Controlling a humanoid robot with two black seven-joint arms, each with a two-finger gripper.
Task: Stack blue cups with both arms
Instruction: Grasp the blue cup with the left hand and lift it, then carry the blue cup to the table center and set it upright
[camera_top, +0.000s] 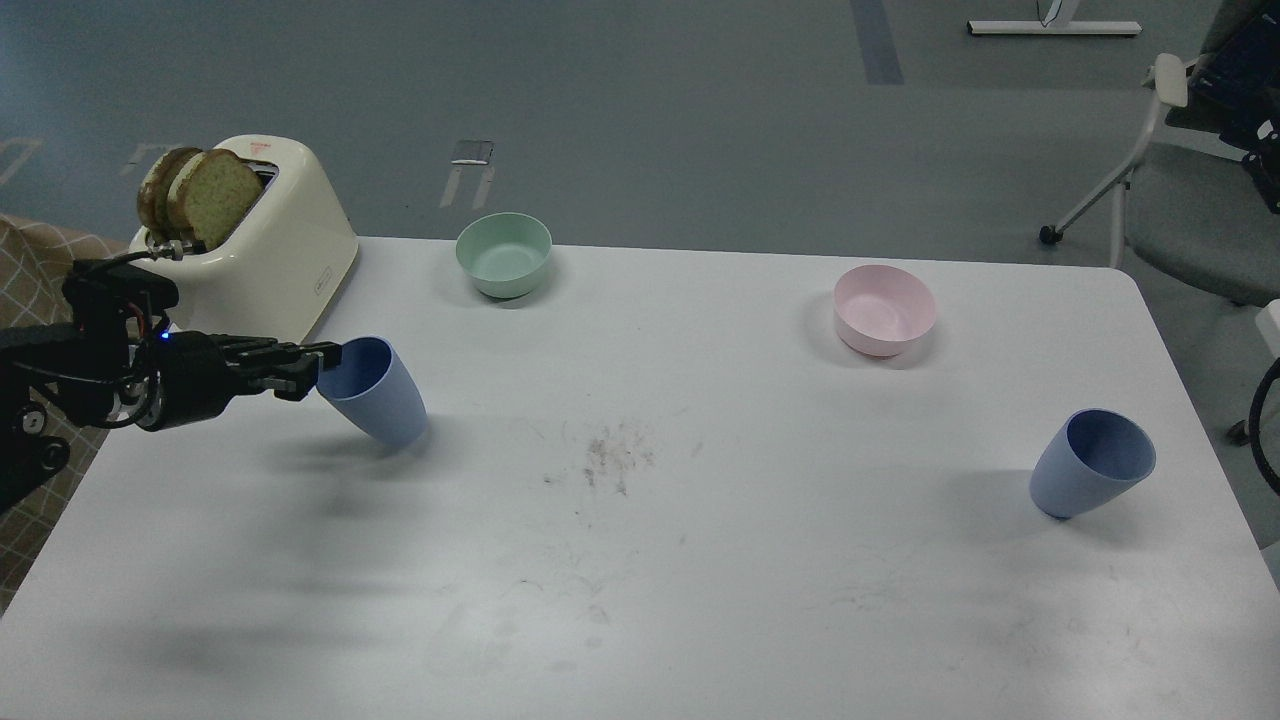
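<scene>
Blue cups: one stands on the white table (640, 600), the other is held above it by the left gripper, far apart. The left cup (375, 392) is near the table's left side, just in front of the toaster (290, 240), and it leans with its mouth tipped toward the left. The right cup (1092, 463) stands near the right edge, in front of the pink bowl (884, 310), open end up, its mouth tilted to the right in this view.

The left arm (110, 370) comes in from the left edge, roughly level, and its gripper (322, 362) reaches the left cup's rim. The fingertips overlap the rim on its left side, one seeming to sit at the mouth. The fingers lie close together and dark against each other, pinching the cup wall.

The right gripper is out of view; only a dark curved bit shows at the far right edge.

A green bowl (504, 254) sits at the back of the table, right of the toaster and well apart from both cups. Two slices of bread (200, 195) stick up from the toaster's slots. A patch of dark smudges (615, 460) marks the tabletop between the cups, near the middle.
</scene>
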